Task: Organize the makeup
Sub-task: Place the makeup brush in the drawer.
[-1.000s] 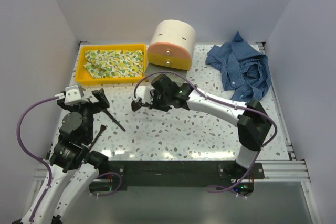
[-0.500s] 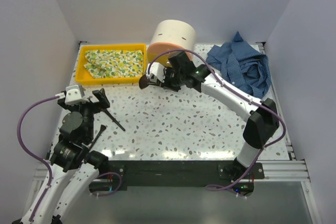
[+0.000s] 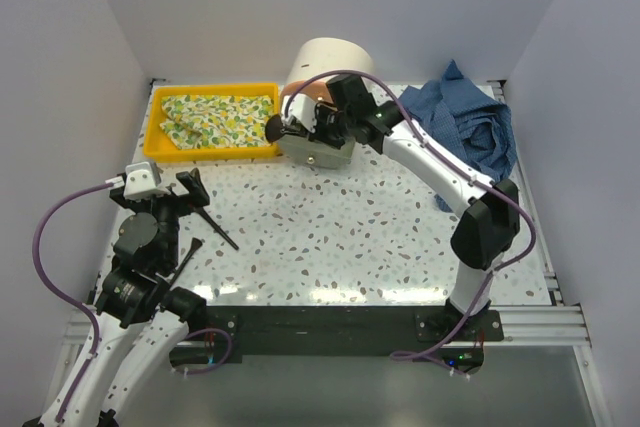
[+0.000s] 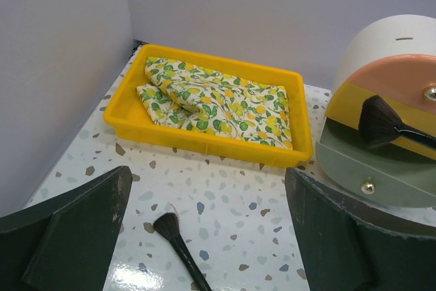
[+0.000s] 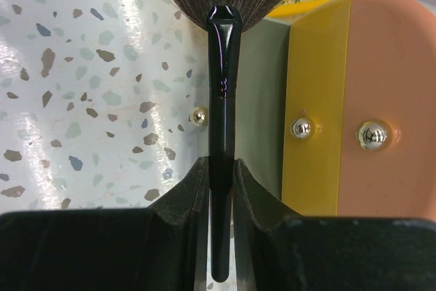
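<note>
My right gripper (image 3: 300, 133) (image 5: 220, 168) is shut on the handle of the dark fan-headed brush (image 5: 221, 66). It holds the brush in front of the round-topped drawer unit (image 3: 328, 72), with the fan head (image 3: 272, 130) pointing left over the pulled-out grey-green bottom drawer (image 3: 320, 153). The fan brush also shows in the left wrist view (image 4: 381, 122). A second thin dark brush (image 3: 218, 230) (image 4: 176, 240) lies on the table well below my open left gripper (image 3: 195, 219) (image 4: 208, 176). No palettes or discs are in view.
A yellow tray (image 3: 158, 147) holding the leaf-patterned cloth (image 3: 218, 117) stands at the back left. A crumpled blue cloth (image 3: 462, 132) lies at the back right. The drawer unit has pink (image 5: 388, 100), yellow (image 5: 317, 100) and grey-green (image 5: 262, 100) drawer fronts with metal knobs.
My right gripper has carried the fan brush from the middle of the table back and up to the front of the drawer unit. The left arm has not moved.
</note>
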{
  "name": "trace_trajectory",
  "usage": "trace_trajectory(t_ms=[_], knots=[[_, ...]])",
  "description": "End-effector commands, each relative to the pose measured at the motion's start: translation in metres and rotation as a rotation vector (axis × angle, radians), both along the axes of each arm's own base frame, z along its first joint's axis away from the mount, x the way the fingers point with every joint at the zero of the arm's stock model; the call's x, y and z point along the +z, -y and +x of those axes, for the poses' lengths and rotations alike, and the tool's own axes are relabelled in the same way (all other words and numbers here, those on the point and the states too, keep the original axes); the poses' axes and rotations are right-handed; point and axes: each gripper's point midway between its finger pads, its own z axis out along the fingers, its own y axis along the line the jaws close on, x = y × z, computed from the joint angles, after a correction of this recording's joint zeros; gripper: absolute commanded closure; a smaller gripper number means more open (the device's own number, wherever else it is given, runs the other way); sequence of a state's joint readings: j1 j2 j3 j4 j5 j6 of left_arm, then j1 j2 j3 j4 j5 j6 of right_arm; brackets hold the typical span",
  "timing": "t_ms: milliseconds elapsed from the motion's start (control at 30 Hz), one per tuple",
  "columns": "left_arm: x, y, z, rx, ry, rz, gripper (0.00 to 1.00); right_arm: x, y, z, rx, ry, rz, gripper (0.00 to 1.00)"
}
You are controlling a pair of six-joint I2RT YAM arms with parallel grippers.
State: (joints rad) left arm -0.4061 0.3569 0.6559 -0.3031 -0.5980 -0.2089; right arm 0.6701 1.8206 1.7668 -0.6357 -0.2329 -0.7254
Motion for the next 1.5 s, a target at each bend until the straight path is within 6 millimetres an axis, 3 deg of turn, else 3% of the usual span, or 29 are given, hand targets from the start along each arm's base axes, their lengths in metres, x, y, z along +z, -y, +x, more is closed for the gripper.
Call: trace_trajectory(t_ms=[0,233,467,600,633,767,900,1167,1300,1467], knots=[[0.004,0.002,0.003,0.000,0.023,-0.021,0.00,0.009,-0.007,0.017,0.029,0.035,0.017,1.00],[0.003,0.001,0.002,0.000,0.023,-0.022,0.00,-0.006,-0.005,0.045,-0.028,0.030,-0.001,1.00],[0.004,0.001,0.003,0.000,0.023,-0.021,0.00,-0.032,0.014,0.070,-0.113,0.008,-0.023,0.97],[0.004,0.002,0.003,-0.002,0.024,-0.021,0.00,-0.053,0.025,0.081,-0.143,-0.020,-0.040,0.83],[0.003,0.002,0.003,-0.002,0.020,-0.019,0.00,-0.055,0.027,0.082,-0.143,-0.024,-0.039,0.71],[0.002,0.002,0.004,-0.003,0.017,-0.018,0.00,-0.065,0.025,0.083,-0.142,-0.047,-0.039,0.42],[0.001,0.002,0.005,-0.002,0.012,-0.016,0.00,-0.065,0.022,0.081,-0.144,-0.068,-0.018,0.34],[-0.002,0.008,0.009,-0.023,-0.002,-0.006,0.00,-0.023,0.014,0.053,-0.121,-0.106,0.113,0.36],[-0.008,0.018,0.015,-0.067,-0.032,0.004,0.00,0.007,0.008,0.016,-0.070,-0.189,0.230,0.38],[-0.017,0.030,0.023,-0.116,-0.073,0.006,0.00,0.026,0.006,-0.031,0.004,-0.287,0.347,0.38]])
